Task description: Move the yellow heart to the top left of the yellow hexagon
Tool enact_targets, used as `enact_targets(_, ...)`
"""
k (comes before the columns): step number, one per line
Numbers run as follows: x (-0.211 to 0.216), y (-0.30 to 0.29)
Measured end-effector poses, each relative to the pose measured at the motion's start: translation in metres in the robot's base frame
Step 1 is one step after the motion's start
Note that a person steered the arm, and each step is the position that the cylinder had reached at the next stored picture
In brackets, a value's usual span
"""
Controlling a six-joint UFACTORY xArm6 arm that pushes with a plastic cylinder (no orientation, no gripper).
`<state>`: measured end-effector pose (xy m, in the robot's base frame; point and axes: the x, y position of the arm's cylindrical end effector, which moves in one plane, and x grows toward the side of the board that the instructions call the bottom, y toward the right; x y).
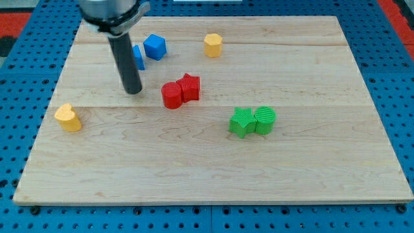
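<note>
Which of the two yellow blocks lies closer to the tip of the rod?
The yellow heart, at the view's left edge of the board. The yellow hexagon sits farther from my tip, near the view's top.

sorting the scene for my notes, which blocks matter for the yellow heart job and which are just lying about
In the job: yellow heart, yellow hexagon, my tip.

Lying about: two blue blocks, red pair, green pair.

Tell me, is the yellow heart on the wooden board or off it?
On it. The yellow heart rests on the board near its left edge, apart from other blocks.
</note>
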<state>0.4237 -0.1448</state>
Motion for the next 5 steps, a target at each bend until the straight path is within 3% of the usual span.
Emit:
enact_targets(1, 0.061, -0.025)
enact_targets(2, 0.093, -0.077)
enact_targets(3, 0.076, -0.11)
enact_targets(5, 0.017, -0.068)
